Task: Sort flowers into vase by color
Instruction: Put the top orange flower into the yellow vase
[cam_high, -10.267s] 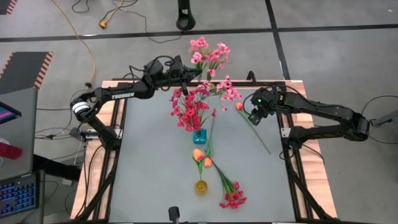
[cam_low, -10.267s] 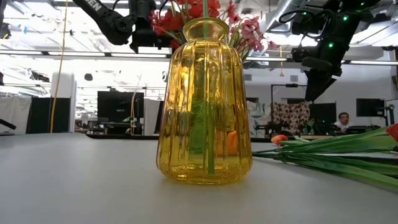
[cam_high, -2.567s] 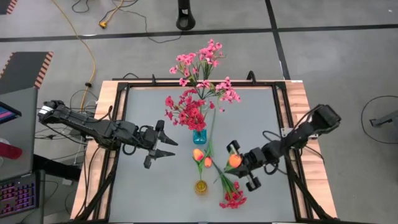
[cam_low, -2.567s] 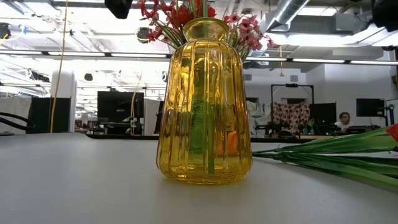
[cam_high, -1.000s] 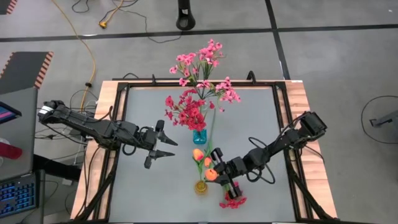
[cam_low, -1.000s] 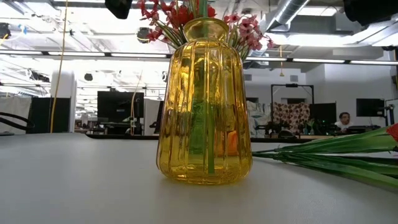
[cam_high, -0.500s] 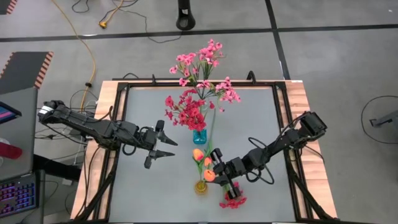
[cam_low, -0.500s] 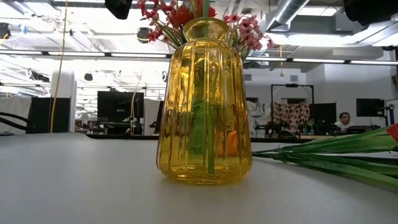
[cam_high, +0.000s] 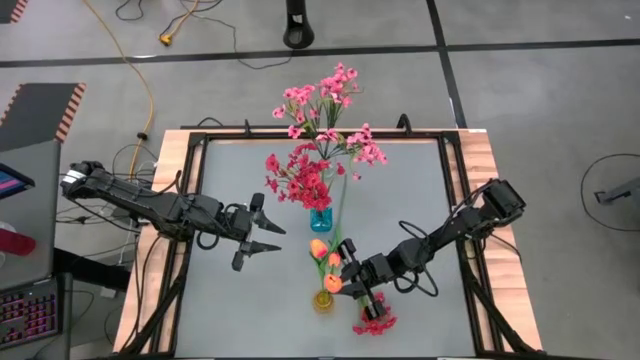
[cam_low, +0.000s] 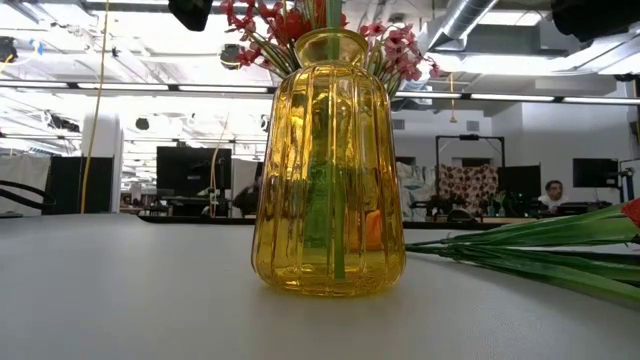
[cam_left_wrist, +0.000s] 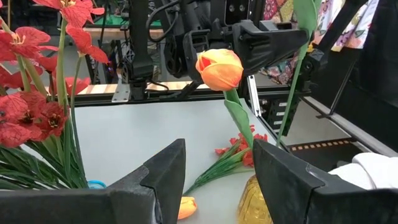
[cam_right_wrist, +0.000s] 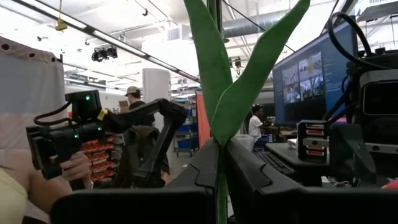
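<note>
Compared with half a second ago, the orange tulip (cam_high: 333, 284) held by the right gripper (cam_high: 352, 280) has edged a little closer to the yellow vase (cam_high: 323, 299), while the left arm has not shifted. From the left, the left gripper (cam_high: 262, 232) hangs over the grey table (cam_high: 240, 310), well apart from the vases, its fingers (cam_left_wrist: 163, 172) part open with nothing between them. Next comes the small teal vase (cam_high: 320, 218) near the table's middle, filled with red flowers (cam_high: 303, 181) and pink flowers (cam_high: 340, 145) whose blossoms reach past the far edge. Just nearer the front stands the yellow vase, with one orange tulip (cam_high: 324, 250) rising from it; in the low view the ribbed glass (cam_low: 328, 170) shows a green stem inside. The held tulip is just beside that vase's mouth, on its right side, and the left wrist view shows its leaf (cam_left_wrist: 219, 68) upright above the table with its stem running down. The right gripper is pressed together on the tulip's stem (cam_right_wrist: 219, 186), a broad green leaf (cam_right_wrist: 239, 81) standing up between its fingers. Further right, one red spray (cam_high: 375, 318) lies flat on the table by the front edge, partly under the right arm.
</note>
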